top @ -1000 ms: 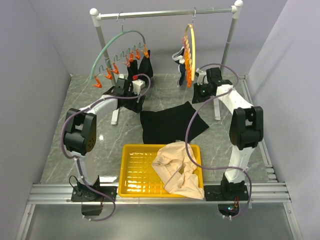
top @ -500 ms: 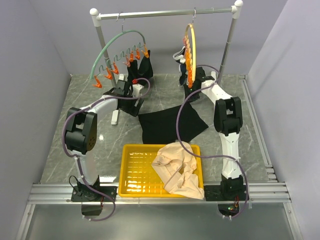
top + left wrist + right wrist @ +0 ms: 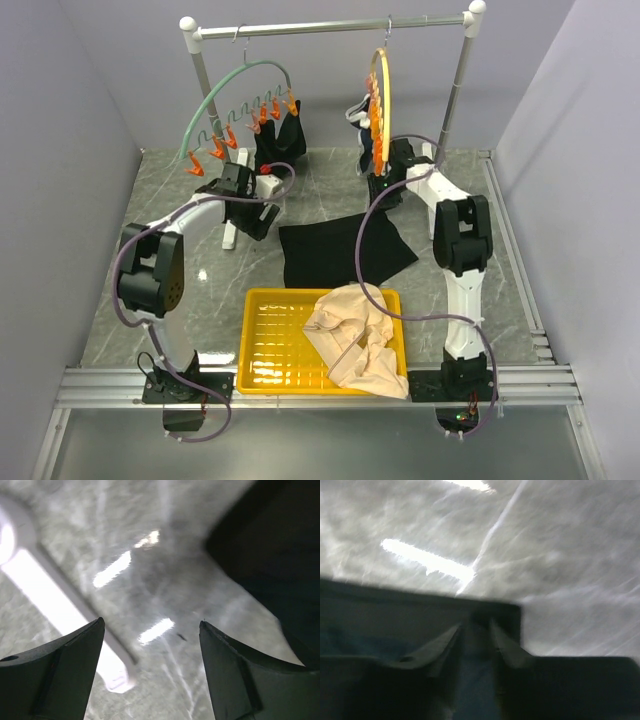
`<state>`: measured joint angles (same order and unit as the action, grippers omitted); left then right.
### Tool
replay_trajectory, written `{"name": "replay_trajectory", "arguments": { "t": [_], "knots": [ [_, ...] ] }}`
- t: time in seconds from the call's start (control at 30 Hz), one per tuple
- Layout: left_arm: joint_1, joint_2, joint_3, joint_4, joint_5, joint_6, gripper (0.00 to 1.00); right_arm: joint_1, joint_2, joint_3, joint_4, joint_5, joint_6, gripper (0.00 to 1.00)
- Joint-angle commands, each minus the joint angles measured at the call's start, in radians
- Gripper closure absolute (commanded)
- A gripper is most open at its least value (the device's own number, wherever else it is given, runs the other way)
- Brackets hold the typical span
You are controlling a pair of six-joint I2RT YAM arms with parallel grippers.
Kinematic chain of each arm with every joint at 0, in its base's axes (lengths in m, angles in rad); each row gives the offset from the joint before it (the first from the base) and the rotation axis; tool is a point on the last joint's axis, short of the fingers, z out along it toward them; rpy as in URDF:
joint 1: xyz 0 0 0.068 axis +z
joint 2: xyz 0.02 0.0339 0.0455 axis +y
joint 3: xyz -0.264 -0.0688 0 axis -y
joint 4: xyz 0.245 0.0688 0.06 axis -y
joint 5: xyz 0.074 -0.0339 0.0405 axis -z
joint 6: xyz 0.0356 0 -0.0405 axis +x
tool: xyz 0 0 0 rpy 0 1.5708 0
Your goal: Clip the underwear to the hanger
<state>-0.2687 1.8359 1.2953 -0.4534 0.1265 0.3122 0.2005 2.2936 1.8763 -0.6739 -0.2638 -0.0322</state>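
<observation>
The black underwear [image 3: 335,252] lies flat on the marble table. The pale yellow hanger [image 3: 379,70] hangs edge-on from the rail, with orange clips [image 3: 374,112] down its side. My right gripper [image 3: 384,196] is low over the underwear's far right corner. In the right wrist view, which is blurred, its fingers [image 3: 476,623] stand a narrow gap apart, open, over the dark fabric [image 3: 395,615]. My left gripper [image 3: 266,218] hovers off the underwear's far left corner. Seen from the left wrist, it [image 3: 151,622] is wide open and empty, the black cloth [image 3: 270,545] to its right.
A green hanger [image 3: 230,88] with orange clips and a dark garment [image 3: 280,132] hangs at the left. A navy garment [image 3: 360,112] hangs by the yellow hanger. The rack's white foot [image 3: 230,235] [image 3: 60,605] is beside my left gripper. A yellow tray [image 3: 262,298] with a beige garment [image 3: 350,335] is near.
My right arm has swung down from beside the yellow hanger to the underwear's far right corner, its jaws parting slightly. My left gripper has shifted sideways beside the underwear's left corner.
</observation>
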Motion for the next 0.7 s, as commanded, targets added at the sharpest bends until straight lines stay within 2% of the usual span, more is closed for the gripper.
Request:
{"name": "replay_trajectory", "arguments": {
  "t": [0.0, 0.1, 0.13, 0.23, 0.37, 0.53, 0.6, 0.67],
  "knots": [
    [-0.003, -0.092, -0.010, -0.053, 0.192, 0.068, 0.18, -0.003, -0.182, -0.057, 0.106, -0.121, -0.012, 0.60],
    [-0.003, -0.130, -0.025, -0.099, 0.312, 0.097, 0.18, -0.004, -0.244, -0.115, 0.146, -0.182, 0.008, 0.48],
    [-0.003, -0.144, -0.030, -0.103, 0.384, 0.103, 0.17, -0.006, -0.284, -0.127, 0.151, -0.213, 0.015, 0.46],
    [-0.007, -0.197, -0.063, -0.100, 0.439, 0.133, 0.17, -0.006, -0.356, -0.184, 0.168, -0.244, 0.031, 0.41],
    [-0.035, -0.248, -0.119, -0.103, 0.487, 0.166, 0.16, -0.006, -0.428, -0.271, 0.160, -0.267, 0.031, 0.40],
    [-0.098, -0.280, -0.178, -0.102, 0.479, 0.222, 0.17, -0.010, -0.506, -0.399, 0.139, -0.238, 0.028, 0.40],
    [-0.121, -0.303, -0.189, -0.078, 0.504, 0.200, 0.17, -0.018, -0.529, -0.439, 0.137, -0.213, 0.029, 0.40],
    [-0.125, -0.331, -0.217, 0.014, 0.527, 0.160, 0.17, -0.041, -0.563, -0.488, 0.137, -0.210, 0.031, 0.40]
  ]
}}
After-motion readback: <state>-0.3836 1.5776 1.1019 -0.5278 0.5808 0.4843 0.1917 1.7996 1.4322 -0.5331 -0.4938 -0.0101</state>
